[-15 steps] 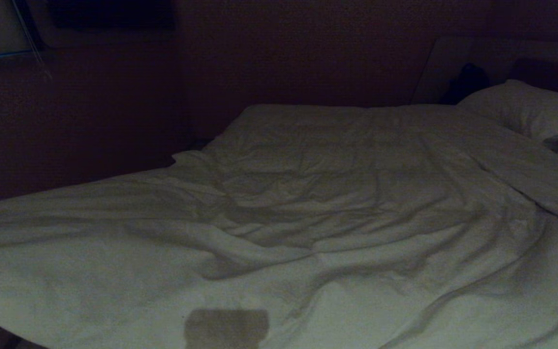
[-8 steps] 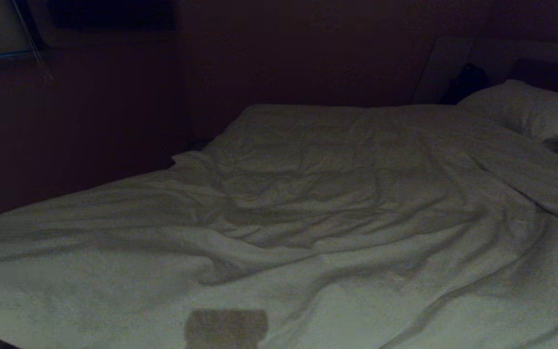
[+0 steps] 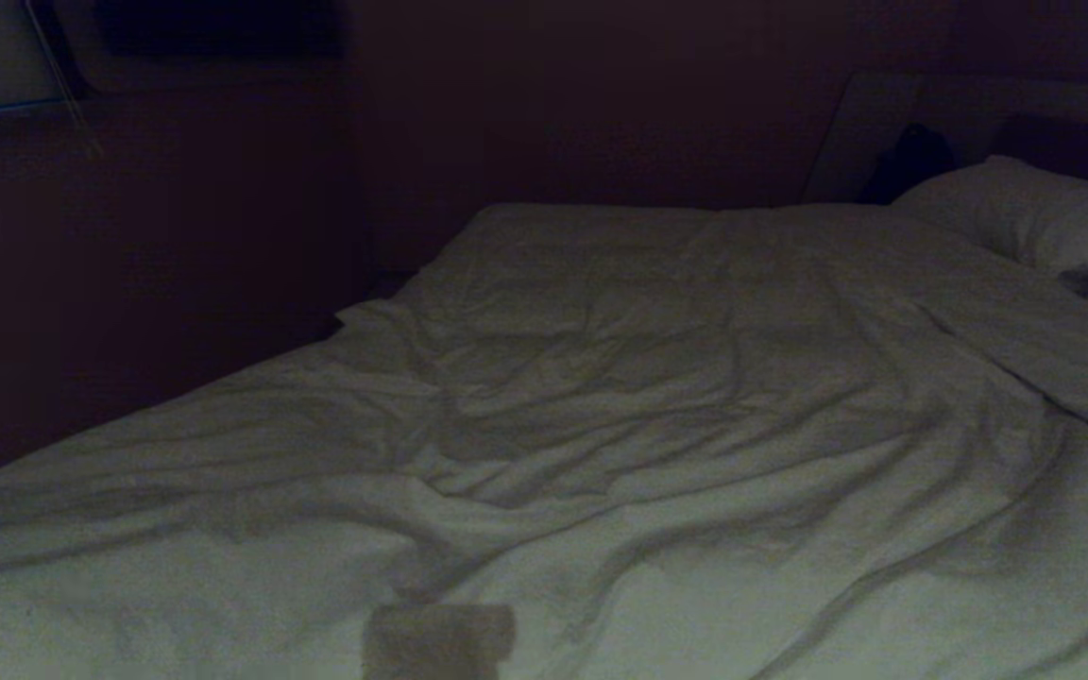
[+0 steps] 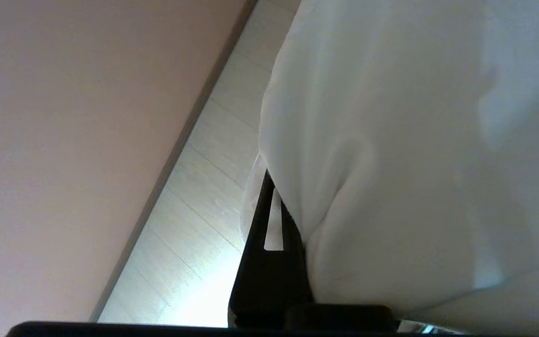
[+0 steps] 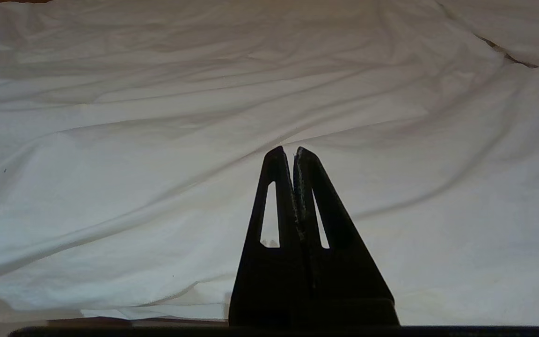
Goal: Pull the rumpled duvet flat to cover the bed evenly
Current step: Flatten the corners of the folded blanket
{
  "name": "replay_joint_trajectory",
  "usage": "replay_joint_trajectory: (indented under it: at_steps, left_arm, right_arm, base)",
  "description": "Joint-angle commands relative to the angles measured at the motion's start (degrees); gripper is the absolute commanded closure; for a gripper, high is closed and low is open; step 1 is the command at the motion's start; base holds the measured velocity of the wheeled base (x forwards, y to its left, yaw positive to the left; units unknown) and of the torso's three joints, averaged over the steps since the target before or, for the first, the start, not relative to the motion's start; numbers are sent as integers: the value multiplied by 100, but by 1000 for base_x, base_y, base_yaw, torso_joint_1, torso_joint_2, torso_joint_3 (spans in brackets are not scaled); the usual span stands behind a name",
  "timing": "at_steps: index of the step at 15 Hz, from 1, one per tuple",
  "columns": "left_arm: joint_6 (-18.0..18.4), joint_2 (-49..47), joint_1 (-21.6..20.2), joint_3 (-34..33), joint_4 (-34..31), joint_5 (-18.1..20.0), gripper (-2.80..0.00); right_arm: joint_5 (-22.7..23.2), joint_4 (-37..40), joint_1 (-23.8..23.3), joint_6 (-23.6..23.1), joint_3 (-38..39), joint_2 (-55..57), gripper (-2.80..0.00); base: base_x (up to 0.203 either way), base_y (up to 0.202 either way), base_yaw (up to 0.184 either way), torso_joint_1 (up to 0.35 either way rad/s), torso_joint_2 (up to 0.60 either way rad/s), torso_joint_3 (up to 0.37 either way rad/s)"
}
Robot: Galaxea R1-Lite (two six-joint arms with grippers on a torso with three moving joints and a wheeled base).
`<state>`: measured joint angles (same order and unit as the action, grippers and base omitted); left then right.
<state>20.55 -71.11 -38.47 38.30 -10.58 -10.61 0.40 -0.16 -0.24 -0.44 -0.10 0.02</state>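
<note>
A: One arm is doing the work. Our left gripper (image 4: 276, 210) sits low in the middle of its wrist frame with the fingers clamped on a bunched fold of the duvet (image 4: 391, 154); the cloth swells away from them toward the right and top of that frame, over pale floorboards (image 4: 204, 196).

B: And in the head frame the duvet (image 3: 657, 425) fills the lower two thirds, its long creases running from lower left toward upper right, up to the pillow (image 3: 1035, 212).

A: So we judge the pull should go off the lower-left corner, along those creases. Our right gripper (image 5: 294, 154) hangs above the cloth, fingers pressed together, holding nothing.

B: Any writing, any label?

A: None we can read.
</note>
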Motion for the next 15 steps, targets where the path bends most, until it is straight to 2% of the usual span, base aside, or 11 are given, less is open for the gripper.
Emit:
replay_joint_trajectory:
  at_steps: [1,9,15]
  left_arm:
    - [10,-86,-2,-23,-23,15,-280]
    - [50,-50,-2,-144,39,-2,-280]
    - [-16,-36,7,-198,47,127,-280]
  right_arm:
    - [3,-2,-2,0,1,6,0]
    - [3,-2,-2,0,1,6,0]
    - [3,-2,-2,0,1,6,0]
  base:
    - [0,0,0,0,0,0]
    - [0,0,0,0,0,0]
    - [0,0,0,0,0,0]
